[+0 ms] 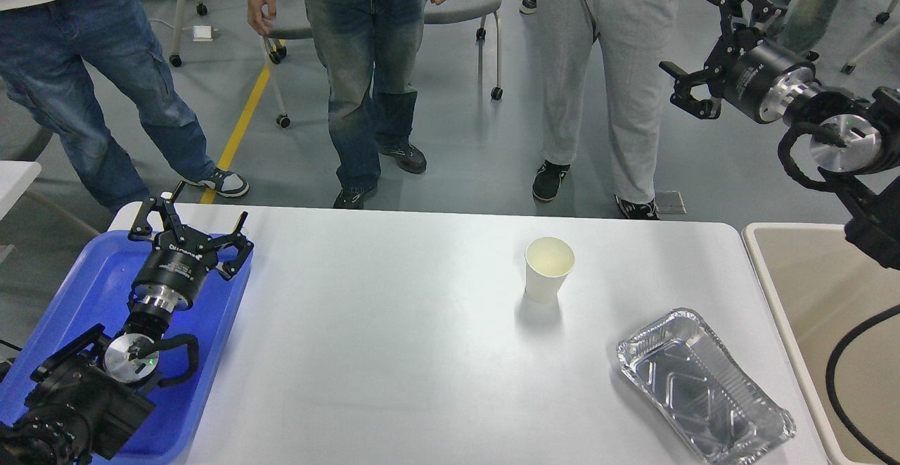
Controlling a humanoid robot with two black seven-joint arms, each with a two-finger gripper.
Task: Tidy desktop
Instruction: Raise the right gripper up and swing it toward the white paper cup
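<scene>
The white desktop [394,338] fills the middle of the head view. A white paper cup [549,268] stands upright on it, right of centre. A foil tray [703,385] lies near the front right corner. My left gripper [190,222] is open and empty, above the far edge of the blue tray [84,289] at the left. My right gripper [717,46] is open and empty, raised high beyond the table's far right corner, well apart from the cup and the foil tray.
A beige bin [830,324] stands against the table's right edge. Several people stand on the grey floor just beyond the far edge, with wheeled chairs [464,1] behind them. A white table corner [15,176] shows at far left.
</scene>
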